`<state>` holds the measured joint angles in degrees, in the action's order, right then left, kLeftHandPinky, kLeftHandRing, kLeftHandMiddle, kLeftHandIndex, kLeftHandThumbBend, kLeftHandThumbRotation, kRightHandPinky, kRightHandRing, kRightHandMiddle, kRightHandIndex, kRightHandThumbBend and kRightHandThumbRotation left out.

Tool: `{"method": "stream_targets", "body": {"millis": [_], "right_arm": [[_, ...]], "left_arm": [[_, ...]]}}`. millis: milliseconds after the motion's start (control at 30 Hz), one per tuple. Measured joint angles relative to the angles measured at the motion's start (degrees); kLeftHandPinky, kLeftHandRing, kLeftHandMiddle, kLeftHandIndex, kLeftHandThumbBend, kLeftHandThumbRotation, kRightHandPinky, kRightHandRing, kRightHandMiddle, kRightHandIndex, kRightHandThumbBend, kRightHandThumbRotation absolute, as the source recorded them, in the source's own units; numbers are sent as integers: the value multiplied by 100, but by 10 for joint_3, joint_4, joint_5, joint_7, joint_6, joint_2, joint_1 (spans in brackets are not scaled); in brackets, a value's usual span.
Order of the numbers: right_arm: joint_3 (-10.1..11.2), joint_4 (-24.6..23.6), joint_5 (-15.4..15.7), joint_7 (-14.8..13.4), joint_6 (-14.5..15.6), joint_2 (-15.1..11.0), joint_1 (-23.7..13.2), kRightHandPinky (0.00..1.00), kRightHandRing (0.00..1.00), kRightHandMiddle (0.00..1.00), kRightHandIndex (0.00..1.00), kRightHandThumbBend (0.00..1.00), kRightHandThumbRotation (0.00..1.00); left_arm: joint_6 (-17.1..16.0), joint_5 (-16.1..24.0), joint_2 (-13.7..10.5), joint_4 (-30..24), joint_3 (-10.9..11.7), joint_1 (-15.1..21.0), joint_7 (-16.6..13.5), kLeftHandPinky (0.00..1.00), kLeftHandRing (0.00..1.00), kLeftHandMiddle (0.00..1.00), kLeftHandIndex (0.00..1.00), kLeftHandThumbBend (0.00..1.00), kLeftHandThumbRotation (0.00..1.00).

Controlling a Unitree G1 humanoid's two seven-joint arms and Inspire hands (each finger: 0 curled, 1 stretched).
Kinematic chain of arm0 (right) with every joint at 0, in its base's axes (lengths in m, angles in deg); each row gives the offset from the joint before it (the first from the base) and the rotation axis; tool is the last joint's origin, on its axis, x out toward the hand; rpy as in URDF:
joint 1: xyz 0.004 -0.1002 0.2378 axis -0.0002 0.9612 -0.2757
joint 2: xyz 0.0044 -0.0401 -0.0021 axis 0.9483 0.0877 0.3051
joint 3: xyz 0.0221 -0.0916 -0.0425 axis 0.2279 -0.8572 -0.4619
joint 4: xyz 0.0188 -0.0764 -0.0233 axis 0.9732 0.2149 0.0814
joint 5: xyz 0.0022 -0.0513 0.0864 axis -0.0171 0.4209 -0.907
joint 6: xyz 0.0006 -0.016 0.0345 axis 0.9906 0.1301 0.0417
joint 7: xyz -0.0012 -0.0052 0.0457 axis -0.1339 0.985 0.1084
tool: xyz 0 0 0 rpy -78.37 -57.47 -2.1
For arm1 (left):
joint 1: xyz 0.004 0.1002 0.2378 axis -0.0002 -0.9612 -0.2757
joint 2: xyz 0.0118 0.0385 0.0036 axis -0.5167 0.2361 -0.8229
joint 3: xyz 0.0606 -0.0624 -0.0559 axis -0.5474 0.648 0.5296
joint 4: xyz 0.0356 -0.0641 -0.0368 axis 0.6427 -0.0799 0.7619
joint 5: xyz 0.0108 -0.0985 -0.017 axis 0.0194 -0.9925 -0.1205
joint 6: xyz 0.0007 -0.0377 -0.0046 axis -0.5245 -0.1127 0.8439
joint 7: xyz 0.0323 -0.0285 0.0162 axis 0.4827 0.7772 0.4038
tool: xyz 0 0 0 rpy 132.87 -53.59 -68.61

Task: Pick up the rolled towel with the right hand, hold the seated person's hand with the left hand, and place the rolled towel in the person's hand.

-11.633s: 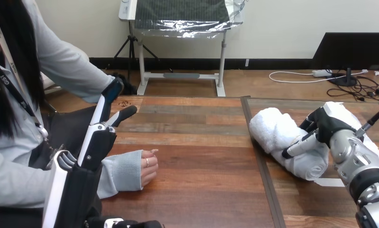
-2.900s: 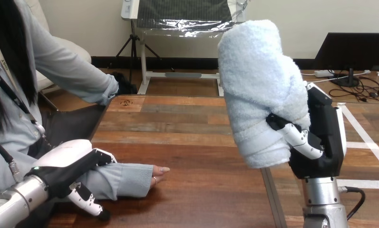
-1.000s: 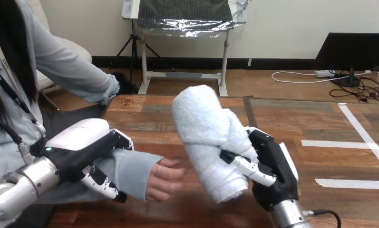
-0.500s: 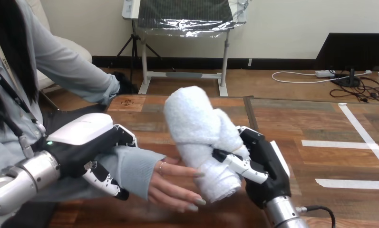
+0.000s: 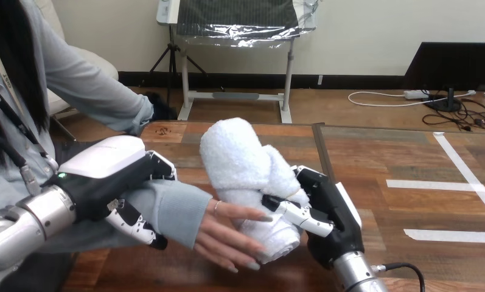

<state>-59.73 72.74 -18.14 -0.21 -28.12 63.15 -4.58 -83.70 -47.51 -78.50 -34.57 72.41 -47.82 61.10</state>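
One fluffy white rolled towel (image 5: 243,170), tilted, is clamped in the right robot hand (image 5: 326,214). Left of it, the left robot hand (image 5: 115,182) grips the person's wrist (image 5: 179,210).

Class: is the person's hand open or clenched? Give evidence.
Open. The person's hand has its fingers stretched out against the rolled towel, which the right robot hand grips.

Cannot see the palm of the right hand (image 5: 332,220) behind the rolled towel (image 5: 243,165). Cannot see the towel's lower end behind the fingers of the person's hand (image 5: 227,234), nor tell whether the person's palm touches it. Cannot see the person's wrist under the sleeve (image 5: 171,210) and the left hand (image 5: 103,182). Cannot follow the left forearm (image 5: 17,224) past the left edge, nor the right forearm (image 5: 358,277) past the bottom edge.
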Motion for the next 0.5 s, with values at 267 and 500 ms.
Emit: {"method": "stream_targets", "body": {"millis": [267, 500], "right_arm": [[-7, 8, 19, -17, 0, 2, -3, 18, 25, 39, 40, 54, 0], [-15, 8, 33, -29, 0, 5, -3, 20, 28, 41, 40, 54, 0]], "left_arm": [[2, -12, 0, -10, 10, 0, 4, 32, 38, 43, 45, 85, 0], [2, -14, 0, -23, 17, -1, 5, 32, 38, 42, 45, 85, 0]]}}
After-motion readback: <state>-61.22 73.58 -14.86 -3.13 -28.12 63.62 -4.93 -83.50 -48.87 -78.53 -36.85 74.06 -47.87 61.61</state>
